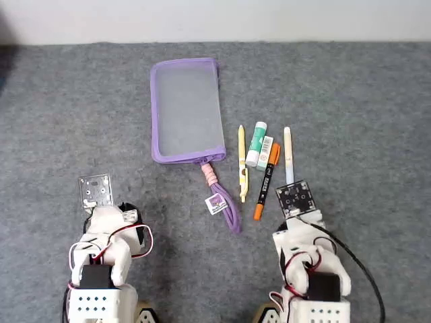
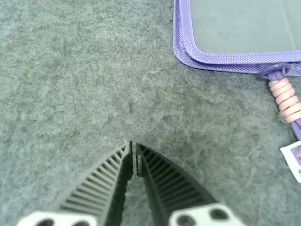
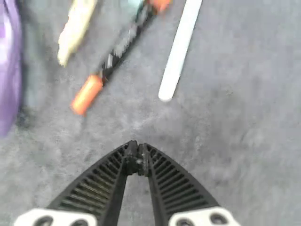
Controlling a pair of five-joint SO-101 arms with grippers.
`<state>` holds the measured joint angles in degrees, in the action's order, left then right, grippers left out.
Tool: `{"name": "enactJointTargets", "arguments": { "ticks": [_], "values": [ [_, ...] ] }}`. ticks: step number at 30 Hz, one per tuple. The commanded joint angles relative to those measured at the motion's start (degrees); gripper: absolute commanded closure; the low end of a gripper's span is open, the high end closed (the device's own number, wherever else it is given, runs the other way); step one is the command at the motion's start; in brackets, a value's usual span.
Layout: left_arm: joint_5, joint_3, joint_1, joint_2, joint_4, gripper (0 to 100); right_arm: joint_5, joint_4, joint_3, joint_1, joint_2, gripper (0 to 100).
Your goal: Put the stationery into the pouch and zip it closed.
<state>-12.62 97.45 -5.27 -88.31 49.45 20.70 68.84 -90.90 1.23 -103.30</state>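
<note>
Left claw [image 2: 134, 151]: fingertips pressed together with nothing between them, low over bare grey felt at the near side of the worktop [image 1: 350, 101].
Right claw [image 3: 137, 158]: tips also together and empty, just short of the near ends of the pens.
Purple wrist strap [image 1: 230, 210]: a loop lying between the two arms, carrying a small white tag [image 1: 216, 204].
Pink coiled cord [image 1: 211, 175]: joins the strap to the zip pull at the pouch's near corner.
Orange marker [image 1: 267, 182]: black barrel with orange ends, lying slightly slanted and reaching nearest to the right arm.
Yellow pen [image 1: 242, 161]: just beside the marker, on the pouch side.
White pen [image 1: 288, 156]: on the marker's other side, a little apart.
Glue stick [image 1: 256, 145]: green and white, between the yellow pen and the marker's far end.
Pouch [image 1: 187, 111]: purple-edged mesh, flat on the worktop, beyond the strap and beside the stationery; whether its zip is open cannot be told.
</note>
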Motion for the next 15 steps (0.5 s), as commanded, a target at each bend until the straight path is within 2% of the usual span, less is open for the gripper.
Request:
{"name": "enactJointTargets", "arguments": {
  "ticks": [1,5,15],
  "values": [
    [0.3,-0.7,-0.4,-0.5,-0.2,99,4.7,3.6,10.8,4.7,0.7,99.0],
    [0.3,-0.7,-0.4,-0.5,-0.2,99,2.6,4.4,20.7,9.2,8.4,99.0],
    [0.3,-0.7,-0.4,-0.5,-0.2,99,-7.5,4.4,49.9,18.8,54.3,98.7]
  ]
}}
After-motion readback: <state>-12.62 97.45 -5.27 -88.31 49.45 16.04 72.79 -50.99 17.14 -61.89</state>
